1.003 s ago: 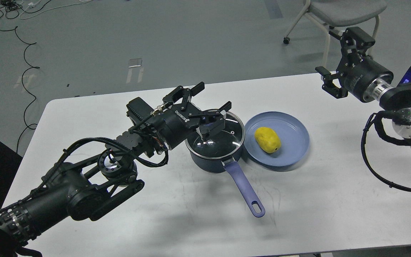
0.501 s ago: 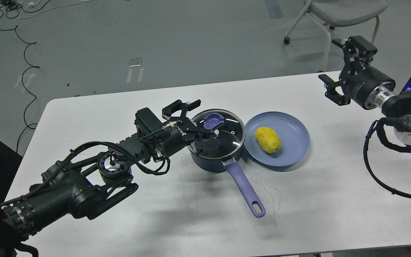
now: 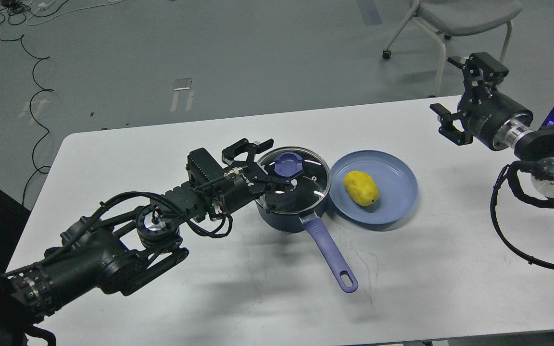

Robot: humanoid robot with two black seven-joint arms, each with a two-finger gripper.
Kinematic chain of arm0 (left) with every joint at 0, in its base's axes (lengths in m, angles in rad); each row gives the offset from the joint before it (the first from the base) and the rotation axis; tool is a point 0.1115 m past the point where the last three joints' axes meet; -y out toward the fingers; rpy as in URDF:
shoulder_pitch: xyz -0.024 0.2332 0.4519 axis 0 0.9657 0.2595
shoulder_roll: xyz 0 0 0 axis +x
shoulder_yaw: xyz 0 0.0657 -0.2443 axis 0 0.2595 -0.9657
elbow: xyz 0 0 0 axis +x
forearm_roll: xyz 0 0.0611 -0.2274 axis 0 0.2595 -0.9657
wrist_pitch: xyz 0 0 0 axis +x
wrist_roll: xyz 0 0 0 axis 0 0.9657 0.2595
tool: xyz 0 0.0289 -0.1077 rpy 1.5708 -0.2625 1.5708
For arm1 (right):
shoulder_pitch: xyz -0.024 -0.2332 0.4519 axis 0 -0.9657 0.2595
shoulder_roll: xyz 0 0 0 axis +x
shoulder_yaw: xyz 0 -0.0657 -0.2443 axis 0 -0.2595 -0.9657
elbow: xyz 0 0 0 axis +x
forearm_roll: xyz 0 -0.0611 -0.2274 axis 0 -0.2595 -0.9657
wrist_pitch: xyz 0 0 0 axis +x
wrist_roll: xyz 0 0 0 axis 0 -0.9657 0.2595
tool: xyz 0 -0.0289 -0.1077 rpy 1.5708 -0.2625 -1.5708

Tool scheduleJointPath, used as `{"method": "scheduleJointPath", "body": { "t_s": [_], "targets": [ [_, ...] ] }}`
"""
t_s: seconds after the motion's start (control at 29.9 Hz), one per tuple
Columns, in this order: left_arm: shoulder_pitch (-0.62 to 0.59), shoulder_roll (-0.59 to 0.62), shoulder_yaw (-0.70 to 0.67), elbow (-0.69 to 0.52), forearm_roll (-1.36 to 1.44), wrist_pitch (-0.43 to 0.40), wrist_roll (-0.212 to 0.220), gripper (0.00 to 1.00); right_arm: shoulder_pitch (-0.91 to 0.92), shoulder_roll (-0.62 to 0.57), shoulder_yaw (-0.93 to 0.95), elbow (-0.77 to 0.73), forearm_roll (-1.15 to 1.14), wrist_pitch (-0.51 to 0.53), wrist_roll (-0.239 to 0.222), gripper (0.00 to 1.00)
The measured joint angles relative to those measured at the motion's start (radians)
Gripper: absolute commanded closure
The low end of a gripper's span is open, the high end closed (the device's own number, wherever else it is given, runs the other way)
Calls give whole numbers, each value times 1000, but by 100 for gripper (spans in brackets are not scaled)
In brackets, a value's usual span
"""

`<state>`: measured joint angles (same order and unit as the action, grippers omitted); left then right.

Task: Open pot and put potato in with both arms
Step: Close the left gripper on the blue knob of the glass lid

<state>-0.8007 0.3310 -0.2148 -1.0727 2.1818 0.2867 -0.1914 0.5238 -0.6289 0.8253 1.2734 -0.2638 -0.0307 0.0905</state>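
Table (image 3: 238,298) lies bare in front of the pot (image 3: 290,211). Left claw (image 3: 279,161) spreads wide around the knob (image 3: 288,165); right claw (image 3: 459,96) gapes empty, far from the potato (image 3: 361,188).

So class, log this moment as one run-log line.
left hand: open, at lid knob | lid: on pot | potato: on plate | right hand: open, raised

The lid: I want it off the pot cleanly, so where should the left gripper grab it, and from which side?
Probably the blue knob at the centre of the lid: the one raised part on flat glass. Come from the left, fingers straddling it, then lift straight up. The left gripper is already there, open.
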Motion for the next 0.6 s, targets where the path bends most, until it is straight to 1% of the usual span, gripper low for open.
{"method": "scheduleJointPath", "body": {
  "t_s": [0.03, 0.07, 0.1, 0.13, 0.3, 0.37, 0.6],
  "targets": [
    [0, -5, 0, 6, 0, -2, -2, 11, -2, 0, 0, 0, 0, 0, 0, 0],
    [0, -11, 0, 10, 0, -5, -3, 11, -3, 0, 0, 0, 0, 0, 0, 0],
    [0, -18, 0, 14, 0, -9, -5, 15, -4, 0, 0, 0, 0, -1, 0, 0],
    [0, -24, 0, 17, 0, -14, -7, 15, -4, 0, 1, 0, 0, -1, 0, 0],
    [0, -30, 0, 24, 0, -22, -21, 16, -12, 0, 2, 0, 0, -3, 0, 0],
    [-2, -32, 0, 33, 0, -23, -21, 19, -15, 0, 2, 0, 0, -3, 1, 0],
    [-2, -39, -1, 55, 0, -23, -22, 19, -21, 0, 0, -5, 0, -4, 3, 0]
  ]
}}
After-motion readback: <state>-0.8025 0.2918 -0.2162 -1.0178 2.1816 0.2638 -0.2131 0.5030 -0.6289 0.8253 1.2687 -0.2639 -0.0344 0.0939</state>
